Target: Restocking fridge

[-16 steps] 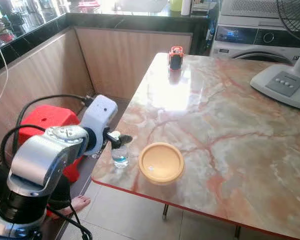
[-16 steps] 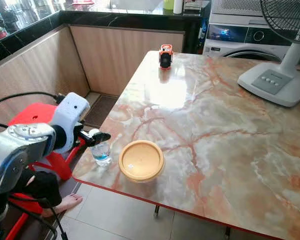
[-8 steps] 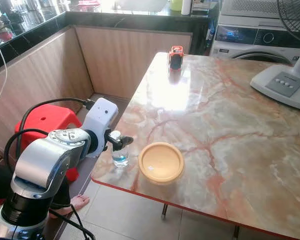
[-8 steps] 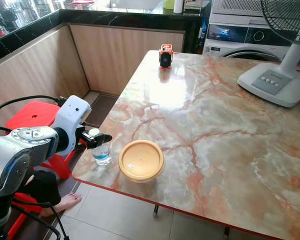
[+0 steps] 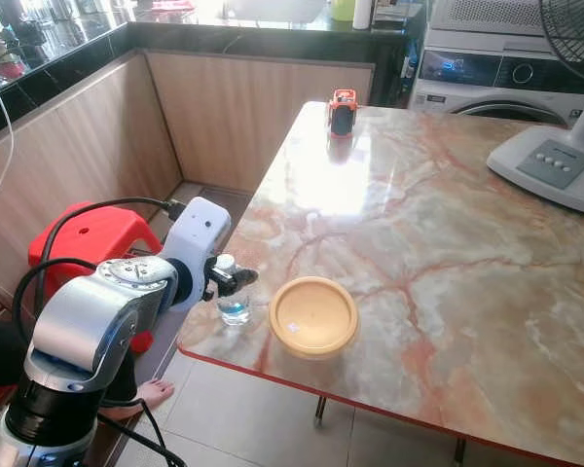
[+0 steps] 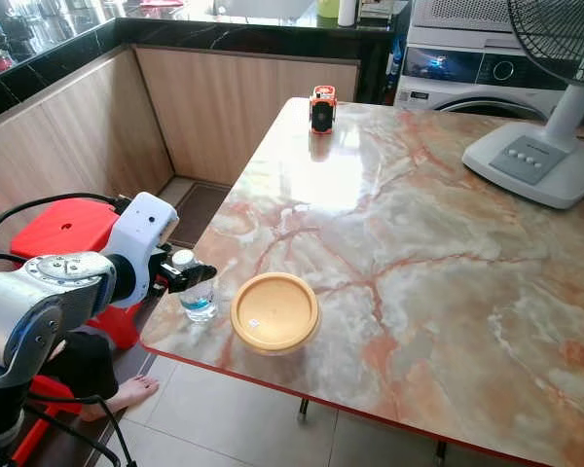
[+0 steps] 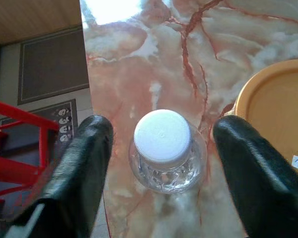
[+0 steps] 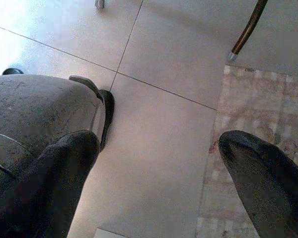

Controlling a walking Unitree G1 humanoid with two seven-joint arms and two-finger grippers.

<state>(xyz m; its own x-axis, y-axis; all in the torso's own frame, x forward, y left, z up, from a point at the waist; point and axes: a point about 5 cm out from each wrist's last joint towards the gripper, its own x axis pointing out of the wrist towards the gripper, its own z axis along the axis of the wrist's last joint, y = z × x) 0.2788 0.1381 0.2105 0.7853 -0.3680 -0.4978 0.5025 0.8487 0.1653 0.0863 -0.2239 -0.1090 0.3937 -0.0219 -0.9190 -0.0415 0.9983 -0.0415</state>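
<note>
Left gripper sits at the near left corner of the marble table, fingers spread wide with the small clear water bottle, white cap up, standing upright between them and touching neither. Round yellow lidded container sits on the table just beside the bottle, past the far finger; a red stool stands on the floor behind the arm. Right gripper hangs over the tiled floor, fingers apart, holding nothing.
</note>
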